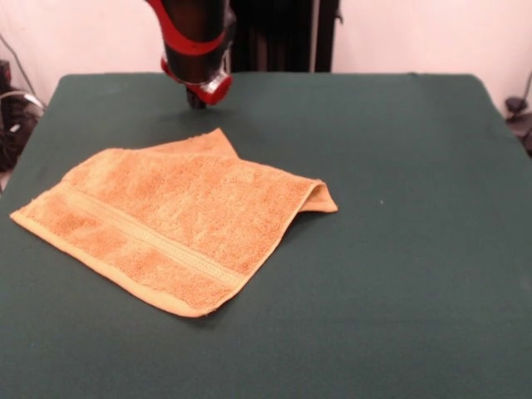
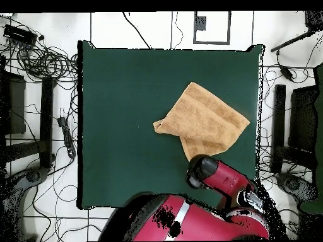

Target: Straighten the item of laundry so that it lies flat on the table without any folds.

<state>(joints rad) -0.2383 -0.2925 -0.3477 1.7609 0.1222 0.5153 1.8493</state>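
Observation:
The orange-tan item of laundry point(image 1: 179, 220) lies on the left half of the green table point(image 1: 399, 249). It is folded over on itself: an upper layer covers most of it, a lower corner peeks out at the far side, and the fold ends in a rounded point at the right. A woven band runs along its near-left end. In the overhead view the item of laundry point(image 2: 205, 120) sits toward the table's point(image 2: 120, 126) right side. My gripper point(image 1: 197, 98) hangs low just behind the far corner, apart from the cloth. From above, the arm's end point(image 2: 202, 171) hides it.
Green table surface stretches wide to the right of the cloth in the front view. Around the table, tangled cables point(image 2: 44, 60) and dark equipment point(image 2: 303, 120) lie on the floor. The red arm body point(image 2: 189, 217) overhangs the table's near edge in the overhead view.

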